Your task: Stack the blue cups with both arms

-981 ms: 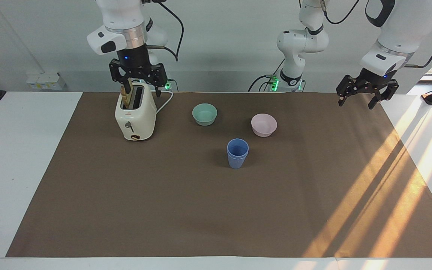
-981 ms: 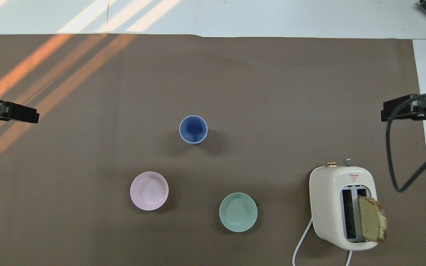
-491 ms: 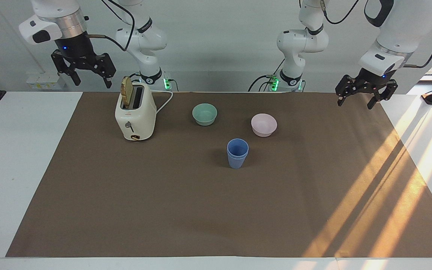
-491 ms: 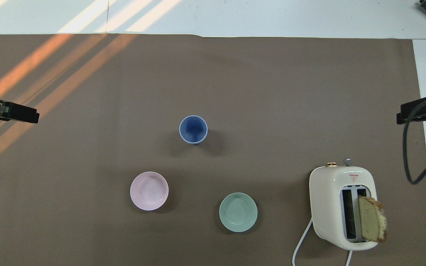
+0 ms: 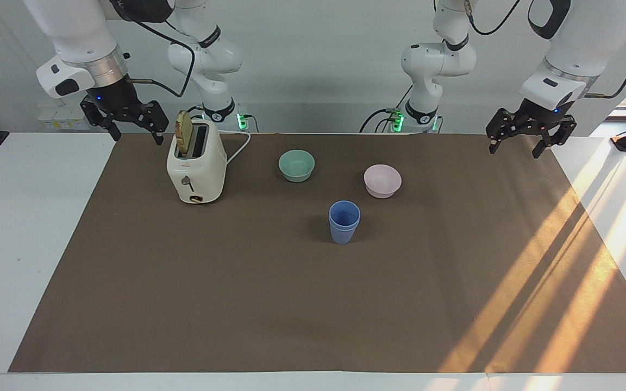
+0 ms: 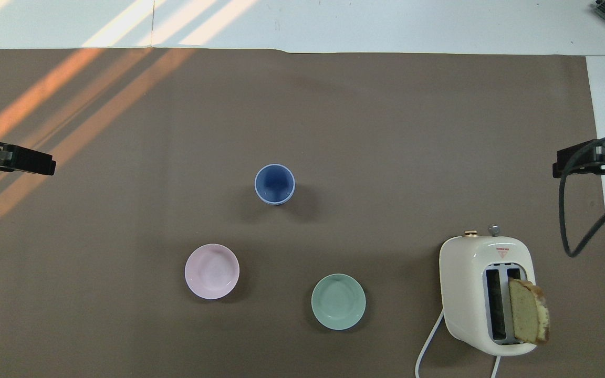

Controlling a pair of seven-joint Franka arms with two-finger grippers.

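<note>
The blue cups (image 5: 344, 221) already stand nested, one inside the other, upright on the brown mat (image 5: 269, 304) about midway between the two arms; two rims show one just above the other in the facing view, so I judge the stacking step itself done and the moment to be one of parking rather than of handling. The left gripper (image 5: 525, 141) hangs over the corner of the mat at its own arm's end of the table, fingers spread apart and holding nothing, with the cups well away from it toward the table's middle and the pale pink bowl (image 5: 382, 180) between it and them, closer to the cups. The right gripper (image 5: 135, 128) hangs over the mat's edge at its arm's end, just beside the toaster (image 5: 196, 165) with its slice of bread (image 5: 183, 132) standing up out of a slot; its fingers are also parted and empty, and the cups are well apart from it, past the toaster and the mint-green bowl (image 5: 296, 165). Neither gripper touches anything. If any move is left, I judge it calls only for keeping both arms clear of the stack; the right one should mind the toaster and bread close at its side, and nothing need come down near the cups, which look seated straight.
</note>
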